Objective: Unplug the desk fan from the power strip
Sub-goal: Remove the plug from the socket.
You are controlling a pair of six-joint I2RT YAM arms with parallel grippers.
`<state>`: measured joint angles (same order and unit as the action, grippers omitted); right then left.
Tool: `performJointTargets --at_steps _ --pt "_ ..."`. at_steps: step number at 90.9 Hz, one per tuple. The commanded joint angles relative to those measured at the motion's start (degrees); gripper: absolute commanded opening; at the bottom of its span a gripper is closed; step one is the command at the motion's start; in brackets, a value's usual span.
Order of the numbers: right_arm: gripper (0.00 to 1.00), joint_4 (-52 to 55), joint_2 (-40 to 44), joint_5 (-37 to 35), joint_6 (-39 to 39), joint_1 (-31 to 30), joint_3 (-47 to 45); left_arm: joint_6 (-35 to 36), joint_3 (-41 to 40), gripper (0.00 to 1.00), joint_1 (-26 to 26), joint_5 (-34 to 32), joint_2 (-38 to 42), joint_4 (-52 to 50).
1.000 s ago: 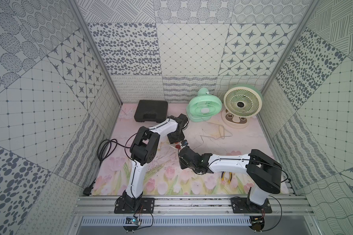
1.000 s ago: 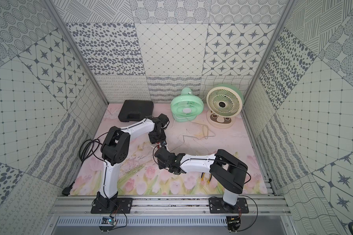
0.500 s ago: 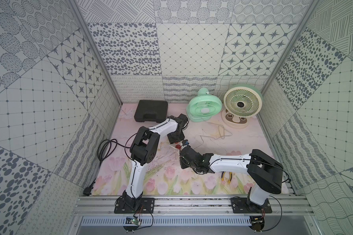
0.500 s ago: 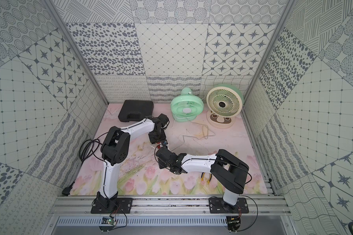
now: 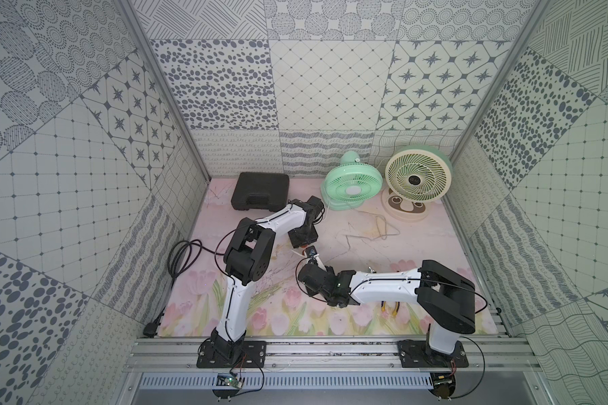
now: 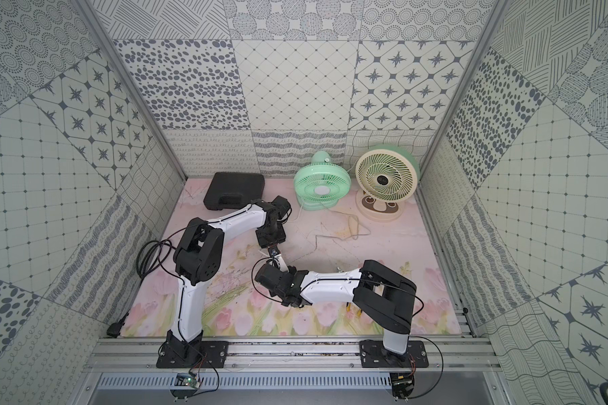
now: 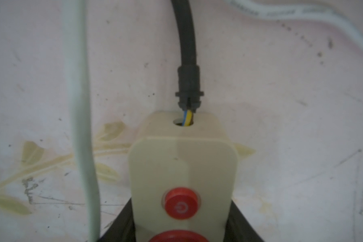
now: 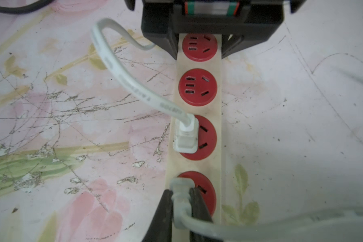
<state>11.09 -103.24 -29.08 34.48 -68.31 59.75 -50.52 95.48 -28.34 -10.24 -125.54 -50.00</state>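
Power strip [image 8: 205, 110] mid-mat [image 5: 418, 245], well clear of walls; bare mat either side. Left gripper [image 5: 303, 241] clamped across strip's button end. Right gripper [image 8: 181, 207] clenched on grey-green plug [image 8: 179, 184] in end socket. White plug [image 8: 186, 136] in neighbouring socket.

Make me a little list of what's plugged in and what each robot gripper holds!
main thing: long cream power strip, four round red sockets
plugged in: white plug, pale grey-green plug, in neighbouring sockets
empty sockets: two
left gripper: shut on the power strip, near its red button
right gripper: shut on the pale grey-green plug
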Motion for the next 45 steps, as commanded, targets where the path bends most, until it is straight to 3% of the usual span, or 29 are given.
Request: performJointTargets --at_steps 1,24,45 --pt "0.0 4.54 -1.03 -6.63 -2.46 -0.63 1.4 -1.17 -1.79 0.0 0.74 -0.61 -2.91 -7.57" --pt "0.0 4.61 -0.89 -6.34 -2.1 -0.53 1.48 -1.09 -1.61 0.0 0.81 -0.48 -2.87 -7.65" --pt "0.0 4.39 0.41 -0.87 1.71 2.16 -0.01 -1.01 -1.77 0.0 0.83 -0.66 -2.7 -7.84"
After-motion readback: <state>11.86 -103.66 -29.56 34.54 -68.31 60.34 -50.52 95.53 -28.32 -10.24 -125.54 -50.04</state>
